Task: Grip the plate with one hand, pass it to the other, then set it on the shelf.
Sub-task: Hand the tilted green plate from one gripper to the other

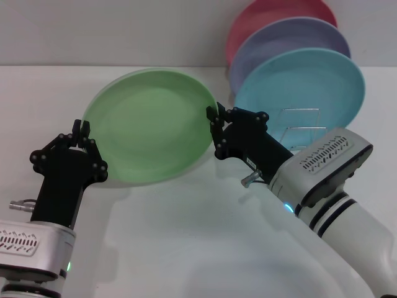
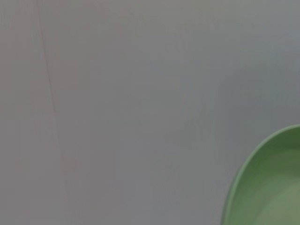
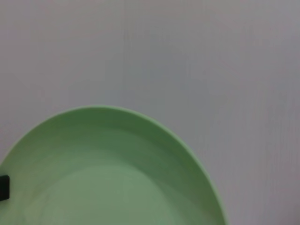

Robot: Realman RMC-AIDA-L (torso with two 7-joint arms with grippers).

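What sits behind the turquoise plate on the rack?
Behind the turquoise plate stand a lavender plate and a pink plate, each showing only its upper part. The shelf wires holding them are mostly covered.

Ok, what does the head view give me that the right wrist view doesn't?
Only the head view shows both grippers at the plate's rim, left gripper on one edge and right gripper opposite, plus the shelf holding the turquoise plate. The right wrist view shows the rim close up against the pale surface. Both show the plate.
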